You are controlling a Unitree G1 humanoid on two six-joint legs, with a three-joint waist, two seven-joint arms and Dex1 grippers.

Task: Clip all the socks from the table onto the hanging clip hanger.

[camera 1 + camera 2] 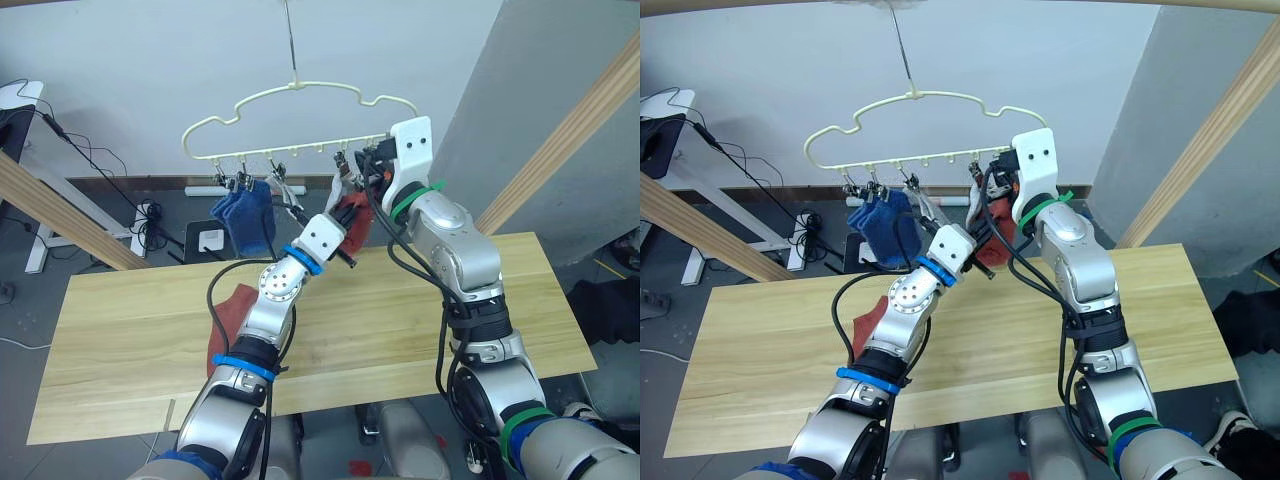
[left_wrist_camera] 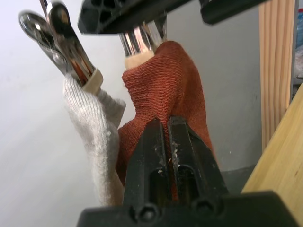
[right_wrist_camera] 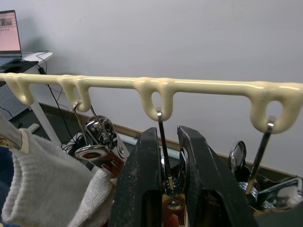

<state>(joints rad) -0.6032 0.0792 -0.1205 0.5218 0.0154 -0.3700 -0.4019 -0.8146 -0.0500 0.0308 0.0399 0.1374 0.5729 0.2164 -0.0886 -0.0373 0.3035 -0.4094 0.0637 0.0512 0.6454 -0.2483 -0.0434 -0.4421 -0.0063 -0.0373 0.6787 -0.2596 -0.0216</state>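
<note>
Rust-red knit sock [image 2: 165, 90] hangs from a metal clip [image 2: 142, 40], pinched below by the closed left gripper [image 2: 166, 142]; right gripper [image 3: 169, 156] squeezes that clip above.

Blue socks [image 1: 245, 218], rust sock [image 2: 165, 94], white sock [image 2: 94, 127], pale-yellow hanger [image 1: 290, 120].

The second rust-red sock [image 1: 233, 312] on the table [image 1: 120, 330] lies mostly hidden behind the left arm; the hanging light grey sock [image 2: 97, 127] is cut off below.
</note>
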